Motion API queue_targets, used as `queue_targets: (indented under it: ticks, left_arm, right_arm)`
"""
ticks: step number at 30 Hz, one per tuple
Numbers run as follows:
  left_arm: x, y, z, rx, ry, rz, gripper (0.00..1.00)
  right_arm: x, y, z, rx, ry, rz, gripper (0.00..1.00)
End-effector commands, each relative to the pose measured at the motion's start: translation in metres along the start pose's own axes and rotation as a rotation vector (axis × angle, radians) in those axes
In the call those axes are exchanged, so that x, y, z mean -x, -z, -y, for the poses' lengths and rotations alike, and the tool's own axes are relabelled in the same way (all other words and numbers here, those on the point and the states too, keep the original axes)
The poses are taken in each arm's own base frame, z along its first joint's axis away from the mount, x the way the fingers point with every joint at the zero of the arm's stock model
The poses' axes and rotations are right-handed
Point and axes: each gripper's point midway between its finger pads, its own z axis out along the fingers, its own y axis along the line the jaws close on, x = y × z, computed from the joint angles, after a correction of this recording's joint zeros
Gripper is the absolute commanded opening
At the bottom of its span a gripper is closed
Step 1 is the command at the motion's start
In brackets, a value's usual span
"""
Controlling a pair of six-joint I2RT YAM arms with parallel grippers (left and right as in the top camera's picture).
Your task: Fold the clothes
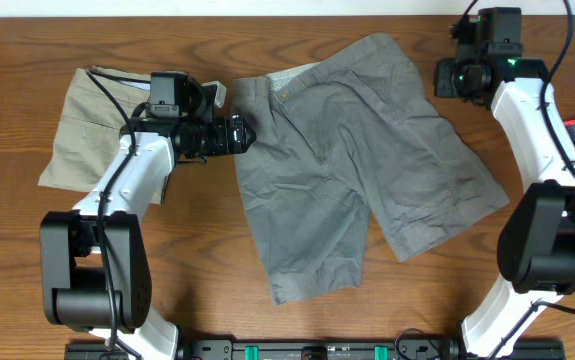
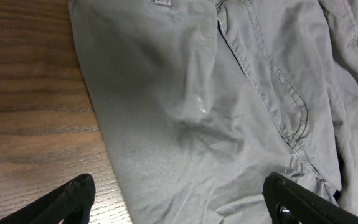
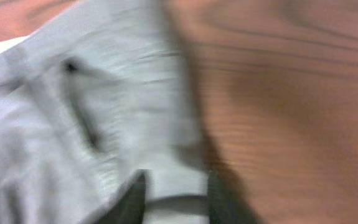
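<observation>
Currently the grey shorts lie spread mid-worktop, waistband toward 11 o'clock and legs running toward 5 o'clock. The left tool hangs wide open over their 9 o'clock edge, just below the waistband. The right tool sits off their 2 o'clock corner, only slightly open.

I see the pair of wrinkled medium-grey cotton shorts spread flat in the middle of my wooden surface, the waistband on the far side with a strip of pale patterned lining showing at its edge. The two legs splay apart, one reaching toward my near edge and the other angling to my right. My left wrist view shows stitched seams and soft creases.
</observation>
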Motion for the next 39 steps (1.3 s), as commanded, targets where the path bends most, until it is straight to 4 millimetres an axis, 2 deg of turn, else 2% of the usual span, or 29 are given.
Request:
queue_targets:
  ticks: [1, 5, 9, 12, 13, 15, 17, 18, 21, 24, 28, 32, 39]
  left_arm:
    - [0.004, -0.002, 0.001, -0.007, -0.002, 0.002, 0.88]
    - [0.004, -0.002, 0.001, -0.007, -0.001, 0.001, 0.88]
    - [0.003, -0.002, 0.001, -0.007, 0.0, -0.002, 0.88]
    - [0.003, -0.002, 0.001, -0.007, 0.0, -0.001, 0.88]
    - [0.003, -0.002, 0.001, -0.007, -0.001, -0.001, 0.88]
    - [0.003, -0.002, 0.001, -0.007, 0.0, -0.001, 0.88]
    - [0.003, -0.002, 0.001, -0.007, 0.0, -0.001, 0.88]
    - [0.003, -0.002, 0.001, -0.007, 0.0, -0.001, 0.88]
    - [0.003, -0.002, 0.001, -0.007, 0.0, -0.001, 0.88]
    - [0.003, -0.002, 0.001, -0.007, 0.0, -0.001, 0.88]
    - [0.004, -0.002, 0.0, -0.001, -0.001, 0.0, 0.95]
    - [0.004, -0.002, -0.003, 0.02, -0.001, 0.003, 0.98]
    - [0.004, -0.002, -0.003, 0.019, -0.001, 0.003, 0.98]
  right_arm:
    - [-0.013, -0.015, -0.075, 0.33, 0.162, -0.025, 0.46]
    - [-0.028, -0.049, -0.103, 0.338, 0.268, -0.052, 0.55]
    - [-0.039, -0.094, -0.097, 0.194, 0.278, -0.07, 0.56]
    - [-0.043, -0.116, -0.097, 0.18, 0.283, -0.061, 0.52]
    - [-0.045, -0.121, -0.097, 0.18, 0.284, -0.061, 0.48]
    - [-0.049, -0.126, -0.097, 0.18, 0.282, -0.07, 0.2]
    - [-0.047, -0.125, -0.094, 0.172, 0.257, -0.07, 0.05]
    - [-0.043, -0.121, -0.092, 0.171, 0.239, -0.062, 0.02]
    - [-0.029, -0.103, -0.082, 0.159, 0.209, -0.033, 0.01]
    - [-0.01, -0.075, -0.076, 0.161, 0.19, 0.01, 0.01]
    - [0.012, -0.04, -0.067, 0.142, 0.197, 0.073, 0.01]
    - [0.014, -0.021, -0.037, 0.033, 0.167, 0.063, 0.01]
    - [0.002, -0.017, 0.026, -0.194, 0.049, 0.006, 0.01]
